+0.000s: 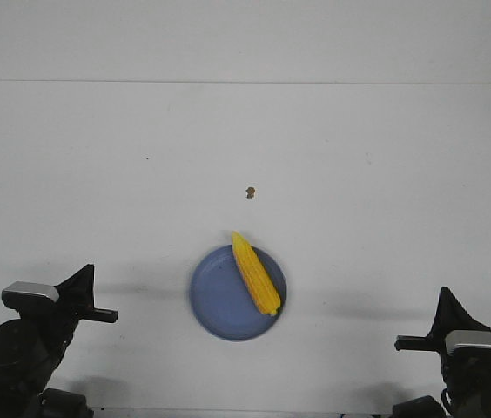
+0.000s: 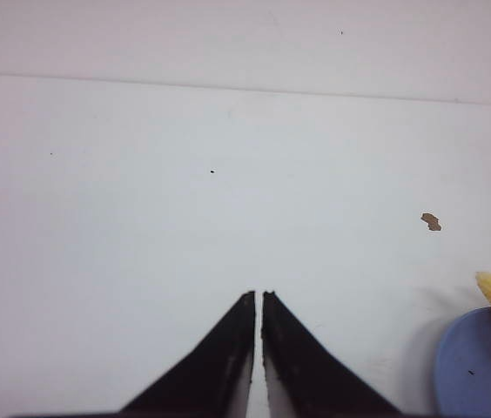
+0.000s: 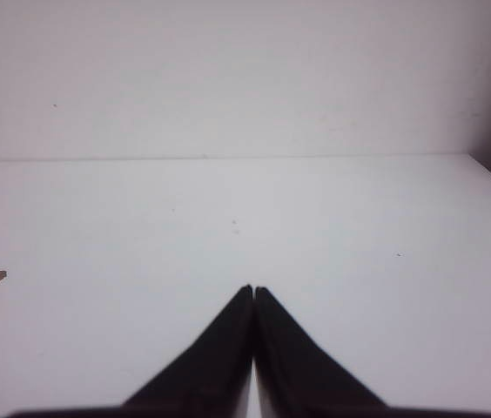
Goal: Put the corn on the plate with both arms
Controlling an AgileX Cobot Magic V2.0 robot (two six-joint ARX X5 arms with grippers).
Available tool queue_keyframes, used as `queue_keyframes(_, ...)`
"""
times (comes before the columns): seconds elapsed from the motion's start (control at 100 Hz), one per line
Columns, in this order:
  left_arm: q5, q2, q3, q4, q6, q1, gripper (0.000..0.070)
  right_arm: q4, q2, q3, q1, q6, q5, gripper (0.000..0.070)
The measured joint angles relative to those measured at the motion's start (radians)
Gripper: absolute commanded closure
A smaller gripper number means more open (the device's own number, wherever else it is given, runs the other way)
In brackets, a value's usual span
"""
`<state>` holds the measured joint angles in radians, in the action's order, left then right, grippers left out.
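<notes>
I see the left gripper [image 2: 258, 300] with its jaws pressed nearly together on nothing, only a hairline slit between them, and the right gripper [image 3: 253, 292] with its jaws pressed together, also on nothing; both sit well apart from the plate [image 1: 215, 300], one on each side of it. The corn [image 1: 255, 273] lies tilted across the plate's right half, its pointed tip poking just over the far rim. From my left wrist view corn and plate are cut off at the frame edge, and a small brown speck [image 1: 250, 192] sits on the white worktop [image 1: 385, 174] beyond the plate.
</notes>
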<state>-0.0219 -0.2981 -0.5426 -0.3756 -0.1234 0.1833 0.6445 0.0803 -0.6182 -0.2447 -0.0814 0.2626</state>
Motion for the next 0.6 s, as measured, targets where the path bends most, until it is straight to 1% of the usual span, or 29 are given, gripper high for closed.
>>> queue_keyframes(0.12, 0.0, 0.023, 0.001, 0.01, 0.003, 0.0, 0.0688, 0.0, 0.0, 0.0, 0.0, 0.0, 0.0, 0.07)
queue_keyframes(0.21, -0.002, 0.066, 0.03, 0.083, 0.006, 0.0, 0.0688, 0.0, 0.0, 0.0, 0.0, 0.0, 0.0, 0.07)
queue_keyframes(0.4, -0.002, 0.191, 0.212, 0.27, 0.006, -0.02, 0.0688, 0.0, 0.0, 0.0, 0.0, 0.0, 0.0, 0.07)
queue_keyframes(0.48, -0.002, 0.248, 0.291, 0.311, 0.008, -0.035, 0.0688, 0.0, 0.0, 0.0, 0.0, 0.0, 0.0, 0.07)
queue_keyframes(0.6, -0.003, 0.293, 0.375, 0.324, 0.01, -0.05, 0.0688, -0.001, 0.0, 0.0, 0.0, 0.0, 0.0, 0.07)
